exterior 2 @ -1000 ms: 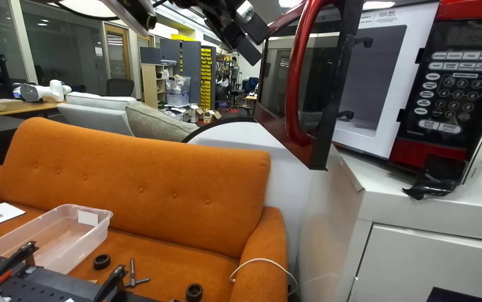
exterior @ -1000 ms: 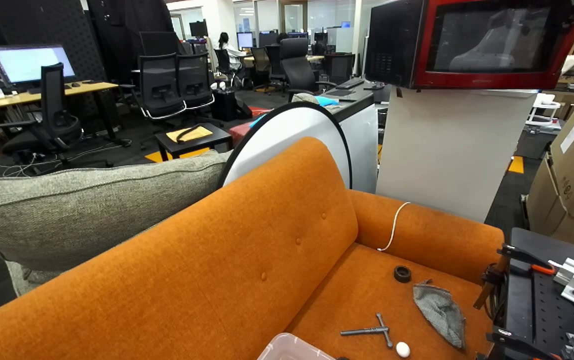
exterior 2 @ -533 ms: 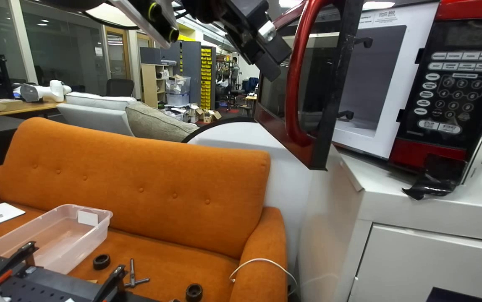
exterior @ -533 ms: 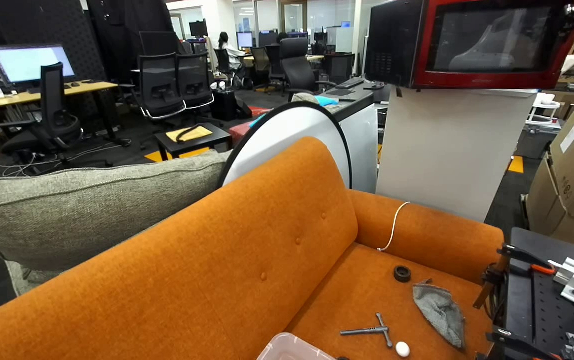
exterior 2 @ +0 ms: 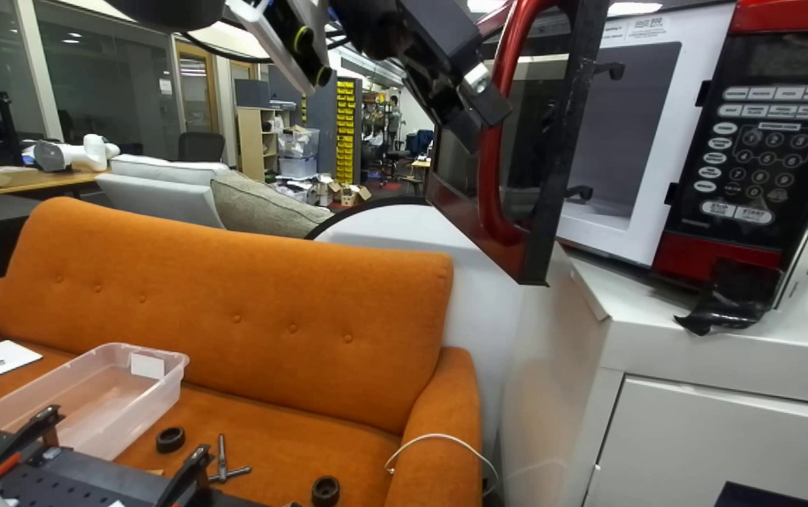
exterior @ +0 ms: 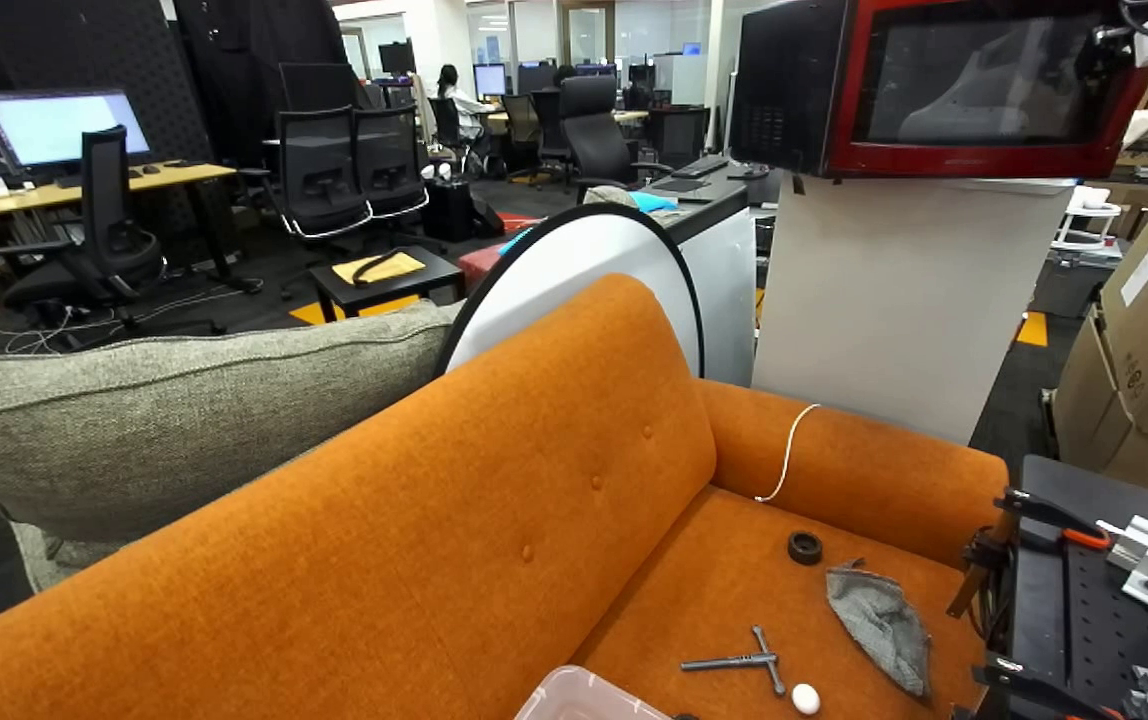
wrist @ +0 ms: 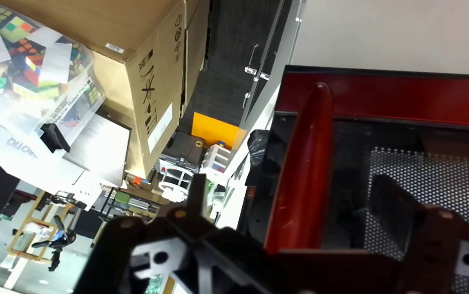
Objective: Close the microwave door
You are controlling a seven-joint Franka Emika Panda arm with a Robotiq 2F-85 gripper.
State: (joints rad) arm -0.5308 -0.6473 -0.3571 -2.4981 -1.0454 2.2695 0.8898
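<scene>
I see the gripper spread wide, gripping nothing, a smooth, bowed red handle between its fingers in the wrist view. Just beyond, the glass door stands ajar on the boxy microwave.

In an exterior view: from above, obliquely along the orange fabric sofa. In an exterior view: facing the sofa's buttoned backrest, black keypad panel near, at right. Sofa and glossy red microwave in both exterior views. Wrist view, upside down: past the gripper, close on curved red door handle; tan cardboard boxes shared with an exterior view.
</scene>
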